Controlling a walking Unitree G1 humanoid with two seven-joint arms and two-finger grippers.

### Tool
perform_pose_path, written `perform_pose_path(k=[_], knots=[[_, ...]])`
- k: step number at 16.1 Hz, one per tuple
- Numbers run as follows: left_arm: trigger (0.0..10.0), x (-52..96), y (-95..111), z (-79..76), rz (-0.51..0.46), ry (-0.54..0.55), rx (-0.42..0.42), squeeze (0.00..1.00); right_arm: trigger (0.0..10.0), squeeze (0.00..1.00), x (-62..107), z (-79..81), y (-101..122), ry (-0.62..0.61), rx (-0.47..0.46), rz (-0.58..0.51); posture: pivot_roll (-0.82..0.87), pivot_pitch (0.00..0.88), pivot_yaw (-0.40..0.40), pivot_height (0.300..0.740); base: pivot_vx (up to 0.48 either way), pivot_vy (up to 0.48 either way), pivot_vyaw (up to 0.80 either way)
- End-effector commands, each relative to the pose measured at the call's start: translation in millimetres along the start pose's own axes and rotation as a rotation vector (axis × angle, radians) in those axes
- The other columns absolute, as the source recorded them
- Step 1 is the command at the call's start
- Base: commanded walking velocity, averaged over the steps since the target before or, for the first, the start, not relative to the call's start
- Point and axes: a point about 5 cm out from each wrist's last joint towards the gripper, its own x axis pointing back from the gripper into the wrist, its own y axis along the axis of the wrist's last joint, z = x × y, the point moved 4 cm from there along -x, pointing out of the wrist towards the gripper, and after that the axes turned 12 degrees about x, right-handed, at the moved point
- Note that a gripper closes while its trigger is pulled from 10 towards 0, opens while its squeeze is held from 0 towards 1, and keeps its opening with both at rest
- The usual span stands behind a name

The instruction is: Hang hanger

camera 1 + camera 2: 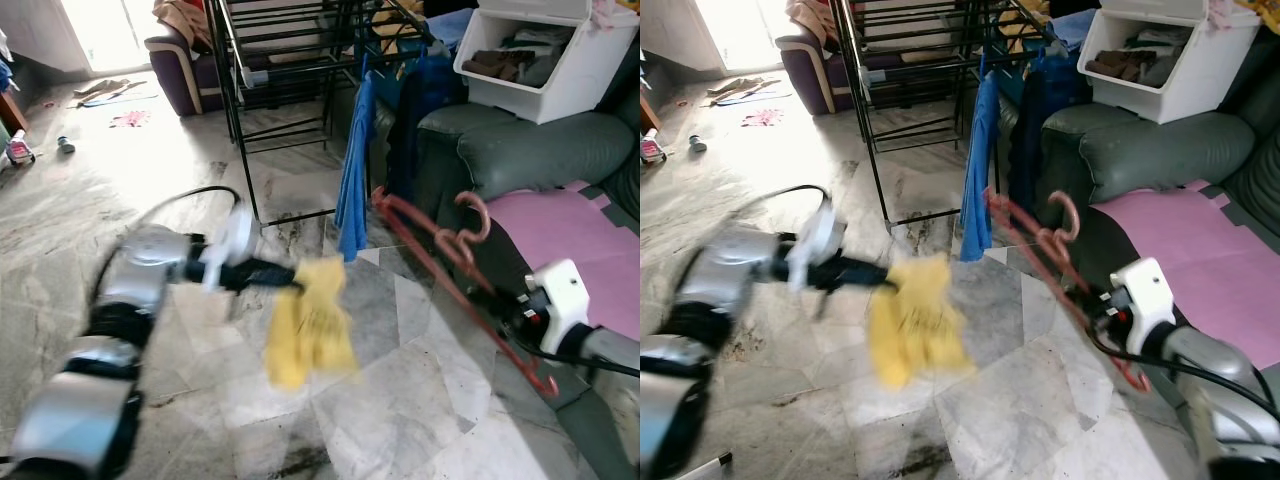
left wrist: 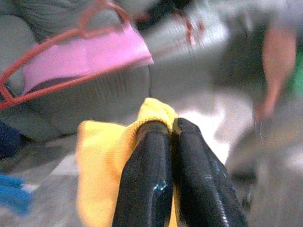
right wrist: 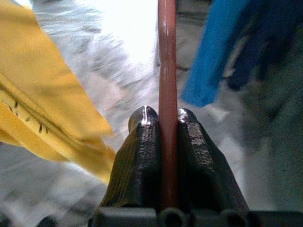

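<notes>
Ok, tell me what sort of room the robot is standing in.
Most likely a home living room used for drying laundry: a black drying rack with blue clothes hanging from it, a grey sofa, and marble floor tiles. The left gripper grips a yellow cloth, the right gripper a red hanger.

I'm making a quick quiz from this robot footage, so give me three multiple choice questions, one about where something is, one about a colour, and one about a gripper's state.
1. Where does the blue garment hang?
A. on the black drying rack
B. on the sofa arm
C. on the floor

2. What colour is the cloth in the left gripper?
A. pink
B. yellow
C. white

3. What state is the right gripper in?
A. open and empty
B. shut on the cloth
C. shut on the hanger

Answers:
1 A: the blue garment hangs from the black drying rack.
2 B: the left gripper pinches a yellow cloth.
3 C: the right gripper clamps the red hanger.
</notes>
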Motion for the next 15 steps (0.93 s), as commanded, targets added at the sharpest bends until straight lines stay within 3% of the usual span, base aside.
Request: perform_pose_path(k=[1, 2, 3, 6, 8, 10, 14, 15], knots=[[10.0, 2.6, -5, -7.9, 0.141, -0.075, -0.192, 0.00, 10.0, 0.00, 1.6, 3.6, 6, 0.057, 0.016, -0.011, -0.02, 0.030, 0.034, 0.740, 0.000, 0.000, 0.00], [10.0, 4.8, -3, -9.0, 0.181, -0.090, -0.299, 0.00, 10.0, 0.00, 2.2, 4.5, 6, 0.075, 0.012, -0.009, -0.01, 0.031, 0.037, 0.740, 0.000, 0.000, 0.00], [10.0, 6.0, 9, -8.7, 0.201, -0.093, -0.537, 0.00, 10.0, 0.00, 3.6, 9.5, 10, 0.124, -0.004, -0.018, -0.01, 0.031, 0.040, 0.740, 0.000, 0.000, 0.00], [10.0, 7.1, 38, 1.0, 0.098, 0.046, -0.754, 0.00, 10.0, 0.00, 13.0, 24.1, 12, 0.261, -0.037, -0.005, -0.02, 0.033, 0.043, 0.740, 0.000, 0.000, 0.00], [10.0, 7.3, 55, 3.5, 0.009, 0.121, -0.852, 0.00, 10.0, 0.00, 18.8, 32.1, 6, 0.331, -0.063, 0.023, -0.02, 0.035, 0.044, 0.740, 0.000, 0.000, 0.00], [10.0, 5.1, 59, 2.0, -0.017, 0.136, -0.929, 0.00, 10.0, 0.00, 22.7, 41.6, 2, 0.401, -0.076, 0.041, -0.02, 0.034, 0.045, 0.740, 0.000, 0.000, 0.00], [10.0, 11.3, 53, 3.5, 0.013, 0.169, -0.942, 0.00, 10.0, 0.00, 36.3, 48.7, 9, 0.499, -0.087, 0.054, -0.02, 0.027, 0.049, 0.740, 0.000, 0.000, 0.00], [10.0, 15.2, 50, 6.8, 0.039, 0.183, -0.911, 0.00, 10.0, 0.00, 44.4, 42.5, 5, 0.495, -0.054, 0.098, -0.02, 0.027, 0.050, 0.740, 0.000, 0.000, 0.00]])
